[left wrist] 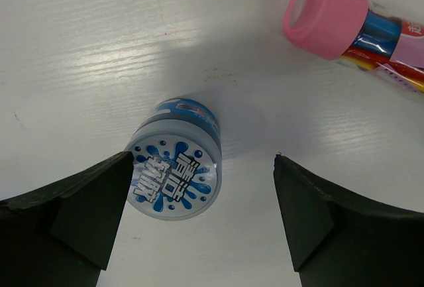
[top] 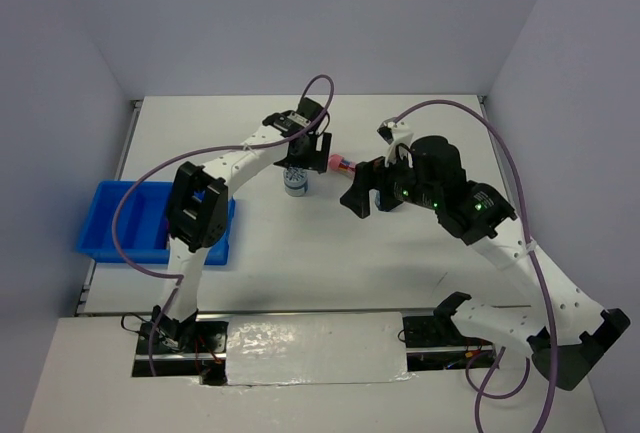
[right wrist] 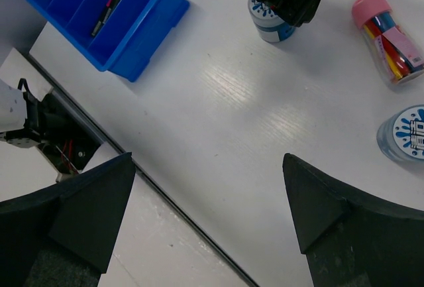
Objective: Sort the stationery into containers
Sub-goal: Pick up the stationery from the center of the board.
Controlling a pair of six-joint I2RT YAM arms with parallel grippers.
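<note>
Beneath left jaws, blue-white jar [left wrist: 173, 177] (splash-printed)

jar [left wrist: 173, 177]: upright, mid-table; second jar [right wrist: 405, 134]: upright; pink-capped case [left wrist: 344, 25]: lying flat; blue tray [right wrist: 151, 36]: holds marker [right wrist: 109, 6]
</note>
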